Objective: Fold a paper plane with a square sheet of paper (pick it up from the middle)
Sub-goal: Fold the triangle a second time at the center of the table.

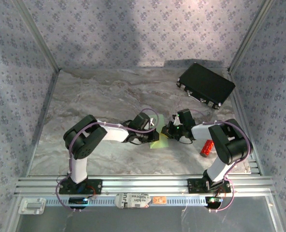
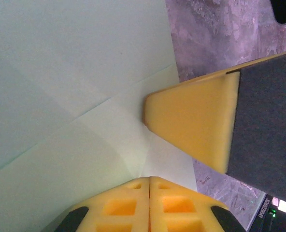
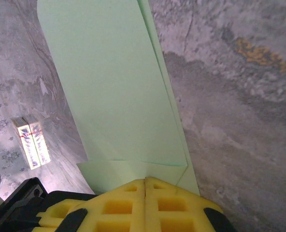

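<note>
Top external view: both arms meet at the middle of the table [image 1: 85,106] with the sheet of paper [image 1: 160,141] between their wrists. A black case [image 1: 206,84] sits well apart at the far right.
Paper: it is pale green and partly folded, with creases and an overlapping flap showing.
Left side: the left gripper [image 2: 149,180] has its jaws together, tips on the paper where the creases meet. Whether it pinches or only presses cannot be told.
Right side: the right gripper [image 3: 145,181] has its jaws together, and the folded edge runs into their seam, seemingly pinched.
Handling: the paper is probably very light, limp and smooth, so it would sag, slip or crumple easily.
Where to hold: a doubled, creased edge looks best, since the layers are stiffer there.
Risk: a tug from both sides could tear the paper or skew the fold.
</note>
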`<action>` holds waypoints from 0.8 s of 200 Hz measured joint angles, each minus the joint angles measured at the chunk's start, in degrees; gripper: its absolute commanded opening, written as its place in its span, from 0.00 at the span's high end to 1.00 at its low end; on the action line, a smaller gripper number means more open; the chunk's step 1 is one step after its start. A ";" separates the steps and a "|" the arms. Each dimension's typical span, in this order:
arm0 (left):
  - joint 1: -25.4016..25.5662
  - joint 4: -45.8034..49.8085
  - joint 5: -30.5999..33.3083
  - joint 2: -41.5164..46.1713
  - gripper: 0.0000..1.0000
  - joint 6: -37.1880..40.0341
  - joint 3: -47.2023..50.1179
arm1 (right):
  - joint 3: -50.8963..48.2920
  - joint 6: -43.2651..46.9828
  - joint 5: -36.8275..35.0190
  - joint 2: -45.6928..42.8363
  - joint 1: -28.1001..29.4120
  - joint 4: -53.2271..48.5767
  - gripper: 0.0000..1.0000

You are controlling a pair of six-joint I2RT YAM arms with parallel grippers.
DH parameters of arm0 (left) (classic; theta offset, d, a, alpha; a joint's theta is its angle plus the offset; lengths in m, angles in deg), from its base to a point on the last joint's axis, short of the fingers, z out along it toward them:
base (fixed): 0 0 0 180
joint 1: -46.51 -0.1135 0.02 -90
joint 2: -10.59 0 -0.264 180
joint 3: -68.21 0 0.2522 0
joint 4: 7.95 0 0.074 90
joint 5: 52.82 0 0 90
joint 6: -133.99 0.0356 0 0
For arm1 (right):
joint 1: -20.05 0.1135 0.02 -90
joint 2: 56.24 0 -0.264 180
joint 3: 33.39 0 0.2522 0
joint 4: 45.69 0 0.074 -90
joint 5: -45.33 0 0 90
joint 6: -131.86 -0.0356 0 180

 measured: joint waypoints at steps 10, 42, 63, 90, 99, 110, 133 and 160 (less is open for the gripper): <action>0.11 0.22 0.26 0.46 0.91 0.26 0.37 | 0.00 0.00 0.00 0.00 0.00 0.02 1.00; 0.37 3.48 0.59 2.38 0.89 1.66 0.83 | -0.04 0.00 0.02 0.00 -0.02 0.15 1.00; 0.37 5.60 0.57 3.89 0.89 2.73 1.09 | -0.04 0.00 0.09 0.00 -0.07 0.15 1.00; 0.37 6.47 0.55 4.90 0.89 3.50 2.58 | -0.04 0.00 0.13 0.00 -0.11 0.13 1.00; 0.37 6.36 0.55 4.92 0.89 3.56 3.54 | -0.04 0.00 0.17 0.00 -0.11 0.13 1.00; 0.35 5.46 0.37 5.35 0.89 3.58 4.35 | -0.04 0.00 0.15 0.00 -0.11 0.11 1.00; 0.39 4.68 0.39 6.43 0.90 3.56 6.05 | -0.07 0.00 0.15 0.00 -0.11 0.13 1.00; 0.57 4.74 0.79 7.65 0.90 3.58 7.39 | -0.09 0.00 0.17 -0.02 -0.17 0.13 1.00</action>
